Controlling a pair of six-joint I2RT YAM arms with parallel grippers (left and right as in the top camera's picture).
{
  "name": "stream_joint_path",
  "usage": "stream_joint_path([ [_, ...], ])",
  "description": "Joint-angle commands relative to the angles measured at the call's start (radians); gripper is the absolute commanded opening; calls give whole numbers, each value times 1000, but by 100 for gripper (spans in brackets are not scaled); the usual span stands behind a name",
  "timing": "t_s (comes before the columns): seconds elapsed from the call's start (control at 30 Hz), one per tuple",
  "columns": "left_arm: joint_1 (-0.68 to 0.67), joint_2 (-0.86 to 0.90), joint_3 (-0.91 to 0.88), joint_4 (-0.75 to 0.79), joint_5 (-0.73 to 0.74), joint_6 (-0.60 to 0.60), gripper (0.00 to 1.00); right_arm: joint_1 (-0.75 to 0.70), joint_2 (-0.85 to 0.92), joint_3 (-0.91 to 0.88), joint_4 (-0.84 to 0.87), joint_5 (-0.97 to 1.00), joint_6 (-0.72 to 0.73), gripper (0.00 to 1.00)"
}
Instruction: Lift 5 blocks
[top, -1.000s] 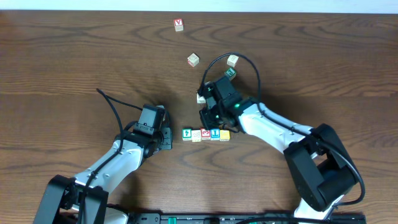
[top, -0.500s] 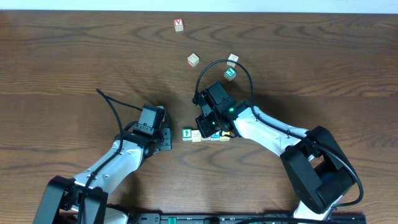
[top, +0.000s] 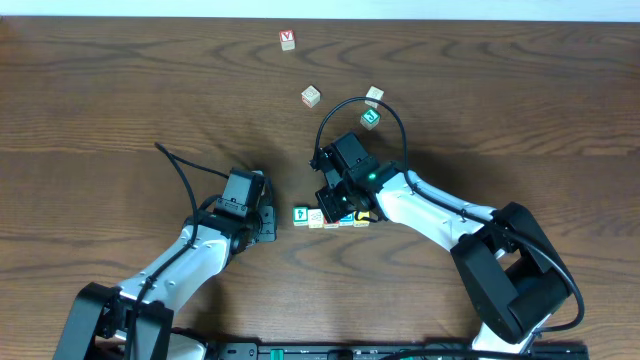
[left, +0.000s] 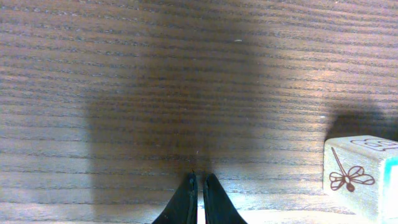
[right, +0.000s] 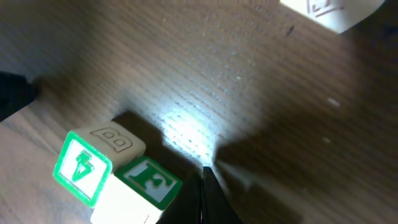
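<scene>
A row of blocks lies between the arms in the overhead view: a green one (top: 300, 215) at the left end, a cream one (top: 315, 218), a blue one (top: 347, 216) and a yellow one (top: 361, 215). The middle of the row is hidden under my right gripper (top: 327, 208). In the right wrist view this gripper (right: 204, 175) is shut and empty, its tips beside a block with a green "E" (right: 148, 180) and near the green "4" block (right: 83, 167). My left gripper (top: 269, 222) (left: 198, 179) is shut and empty, left of the row. A dragonfly-marked block (left: 359, 173) lies to its right.
Loose cubes lie further back: one with a red "V" (top: 288, 39), two pale ones (top: 311, 96) (top: 374, 96) and a green one (top: 370, 118). Another pale cube (right: 329, 11) shows at the top of the right wrist view. Black cables arch over both arms.
My right gripper came down and left onto the middle of the block row, and is still moving slowly. The left arm has not moved.
</scene>
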Motion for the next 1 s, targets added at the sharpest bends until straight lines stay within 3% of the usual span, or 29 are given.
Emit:
stream_joint_path([
  [0.0, 4, -1, -13, -14, -17, -4, 7, 7, 4, 15, 19, 65, -7, 1],
  [0.4, 4, -1, -13, -13, -49, -5, 8, 2, 4, 119, 27, -85, -6, 1],
  [0.6, 4, -1, -13, -9, -109, -6, 8, 29, 4, 120, 23, -84, 12, 1],
  [0.77, 4, -2, -13, -6, -198, -93, 7, 47, 4, 120, 24, -84, 45, 1],
  [0.97, 6, -5, -13, -6, -200, -95, 7, 59, 4, 120, 23, -84, 74, 1],
])
